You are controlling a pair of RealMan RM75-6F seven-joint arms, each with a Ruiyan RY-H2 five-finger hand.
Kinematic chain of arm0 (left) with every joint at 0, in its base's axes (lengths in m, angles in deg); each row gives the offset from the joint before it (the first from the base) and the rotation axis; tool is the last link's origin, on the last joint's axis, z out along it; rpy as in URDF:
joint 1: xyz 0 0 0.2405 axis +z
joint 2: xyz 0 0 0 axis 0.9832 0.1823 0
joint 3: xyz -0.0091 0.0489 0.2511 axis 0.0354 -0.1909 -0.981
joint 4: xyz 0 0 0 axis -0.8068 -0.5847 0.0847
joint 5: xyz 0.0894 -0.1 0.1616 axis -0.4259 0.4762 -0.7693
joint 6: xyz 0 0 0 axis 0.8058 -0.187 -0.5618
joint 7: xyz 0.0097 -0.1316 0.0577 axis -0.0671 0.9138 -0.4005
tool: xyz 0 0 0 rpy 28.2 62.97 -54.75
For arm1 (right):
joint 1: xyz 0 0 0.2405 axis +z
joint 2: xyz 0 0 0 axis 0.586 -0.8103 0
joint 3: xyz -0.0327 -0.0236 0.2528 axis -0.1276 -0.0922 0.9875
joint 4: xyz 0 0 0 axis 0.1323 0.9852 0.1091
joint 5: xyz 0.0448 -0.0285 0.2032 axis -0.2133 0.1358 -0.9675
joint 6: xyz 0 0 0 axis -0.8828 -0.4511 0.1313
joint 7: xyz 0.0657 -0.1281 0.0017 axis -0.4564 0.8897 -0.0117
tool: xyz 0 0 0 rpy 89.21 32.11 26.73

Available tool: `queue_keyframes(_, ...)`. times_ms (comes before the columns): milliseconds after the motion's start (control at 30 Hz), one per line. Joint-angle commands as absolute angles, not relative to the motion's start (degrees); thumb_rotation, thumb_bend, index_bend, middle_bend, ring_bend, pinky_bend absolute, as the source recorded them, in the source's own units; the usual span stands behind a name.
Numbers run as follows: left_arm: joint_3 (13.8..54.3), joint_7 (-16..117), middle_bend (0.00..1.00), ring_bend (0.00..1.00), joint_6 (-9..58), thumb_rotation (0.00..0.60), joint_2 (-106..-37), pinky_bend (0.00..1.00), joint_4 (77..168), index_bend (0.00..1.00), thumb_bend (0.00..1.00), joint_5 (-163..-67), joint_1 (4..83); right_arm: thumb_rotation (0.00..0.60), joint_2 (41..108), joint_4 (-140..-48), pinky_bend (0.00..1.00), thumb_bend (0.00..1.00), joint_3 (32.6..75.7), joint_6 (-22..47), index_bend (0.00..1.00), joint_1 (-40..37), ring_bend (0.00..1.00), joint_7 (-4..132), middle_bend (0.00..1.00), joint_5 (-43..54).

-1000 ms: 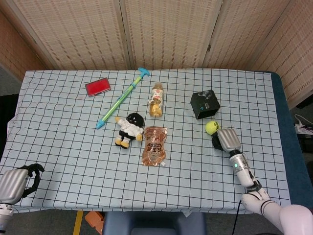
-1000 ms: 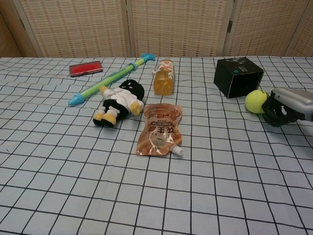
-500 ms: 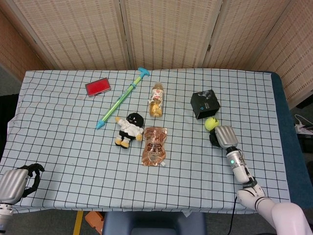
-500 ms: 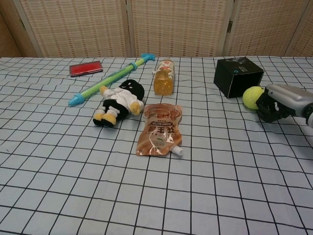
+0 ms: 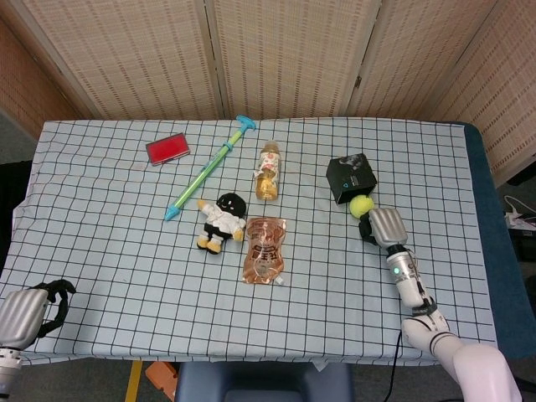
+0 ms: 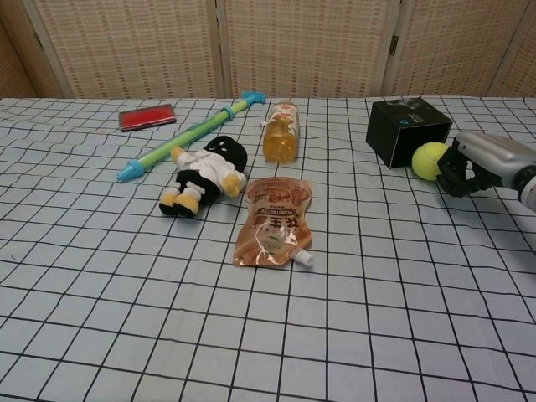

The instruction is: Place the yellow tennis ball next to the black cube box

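While right hand (image 6: 469, 167) is pushing yellow tennis ball (image 6: 429, 160) with closed fingers, ball sitting just beside black cube box (image 6: 407, 130), near its front corner. Advice: withdrawing straight back, avoiding nudging ball. Left hand (image 5: 29, 310) curled, holding nothing.

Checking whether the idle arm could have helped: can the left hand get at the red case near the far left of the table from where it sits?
Probably not easily. The left hand sits at the table's near-left corner, and the red case lies well across the cloth; nothing stands between them, but the stretch looks long.
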State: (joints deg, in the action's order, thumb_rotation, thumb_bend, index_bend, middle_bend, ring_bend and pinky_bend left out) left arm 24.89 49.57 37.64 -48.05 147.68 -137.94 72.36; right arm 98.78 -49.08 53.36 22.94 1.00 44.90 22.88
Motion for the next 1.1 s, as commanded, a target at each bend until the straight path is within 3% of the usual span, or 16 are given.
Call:
queue_keyframes(33,24.9,49.5,0.49,0.49,37.6,0.600,-48.0,0.60,147.7,0.44,0.58,-137.9,72.3,0.600,99.2,-48.3,0.74,0.83,53.5,22.9,0.61,1.2,0.54,44.6,0.66,22.8)
queue_keyframes(267,24.9,49.4,0.49,0.49,37.4,0.600,-48.1,0.60,147.6,0.44,0.58,-137.8,72.3,0.600,99.9,-47.1,0.71,0.83,53.5,22.9,0.55,1.7,0.50,42.9,0.60,22.9)
queue_keyframes(500,24.9,49.5,0.49,0.49,37.4,0.600,-48.1,0.60,147.6,0.44,0.58,-137.8,72.2,0.600,99.8,-47.1,0.69,0.51,53.7,21.3,0.52,1.7,0.45,40.7,0.56,23.2)
queue_keyframes(767,24.9,49.5,0.49,0.49,37.2,0.600,-48.2,0.60,147.5,0.44,0.58,-137.8,72.2,0.600,99.4,-47.4,0.67,0.40,53.7,21.6,0.50,1.7,0.42,39.9,0.53,23.0)
queue_keyframes(1100,24.9,49.3,0.49,0.49,36.9,0.600,-48.2,0.60,147.5,0.44,0.58,-137.5,72.0,0.600,99.4,-47.3,0.65,0.16,53.9,22.6,0.48,2.1,0.41,39.3,0.51,22.6)
